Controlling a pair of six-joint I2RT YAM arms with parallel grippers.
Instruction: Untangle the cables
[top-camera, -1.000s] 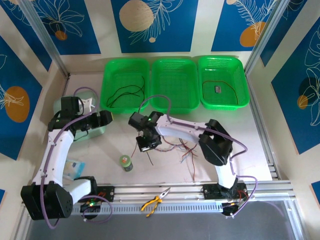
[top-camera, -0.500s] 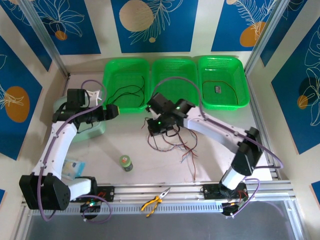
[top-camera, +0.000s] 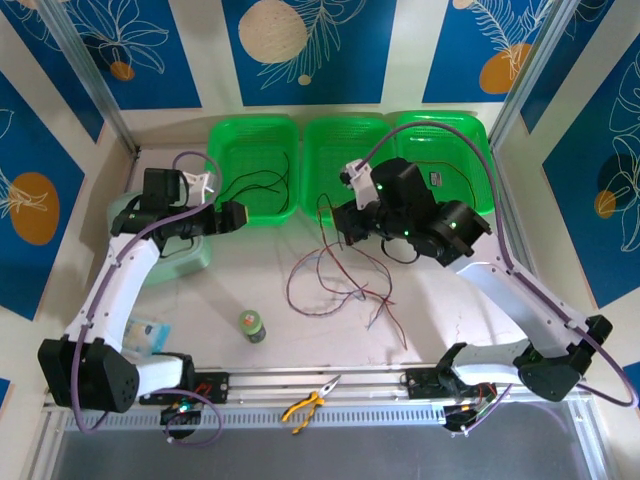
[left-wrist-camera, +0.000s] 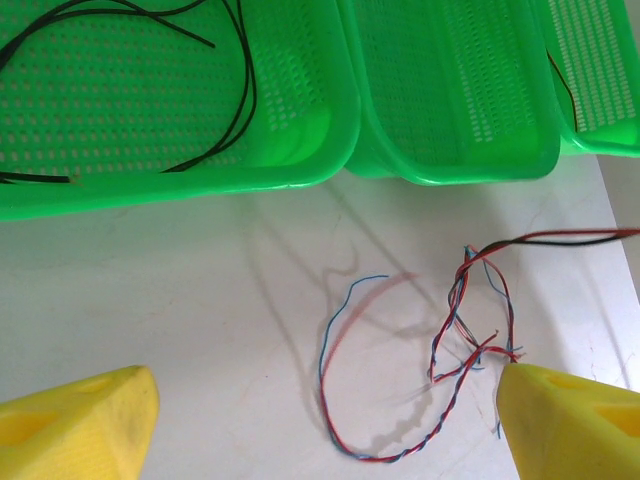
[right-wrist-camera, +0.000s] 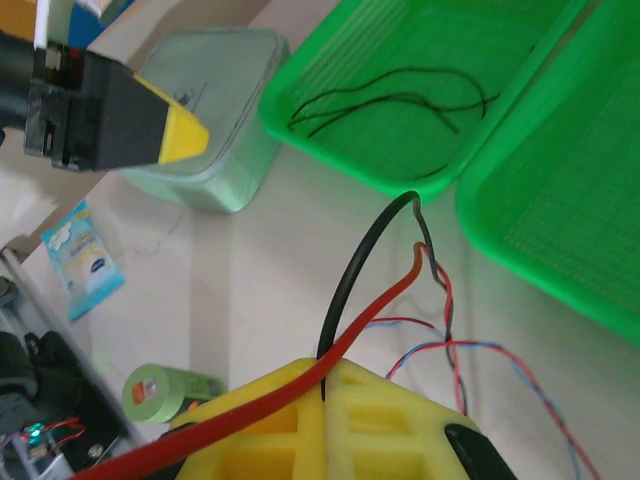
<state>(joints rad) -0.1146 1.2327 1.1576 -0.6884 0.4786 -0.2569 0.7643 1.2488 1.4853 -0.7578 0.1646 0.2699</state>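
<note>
- Centre frame, the cables (top-camera: 335, 275) sprawl on the desk (top-camera: 215, 290), red and blue strands twisted together.
- Just beyond, the right fingers (right-wrist-camera: 300, 410), pressed together, pinch a black and a red strand, held up off the tangle.
- Left of centre, the left fingers (top-camera: 232, 215) hang spread wide, holding nothing.
- The danger: a one-handed pull could cinch the knot, or drag the whole bunch towards the green baskets (top-camera: 225, 150).

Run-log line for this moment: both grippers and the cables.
left gripper: open, empty, near left basket | right gripper: shut on cables, raised before middle basket | cables: loose ends trail on table
</note>
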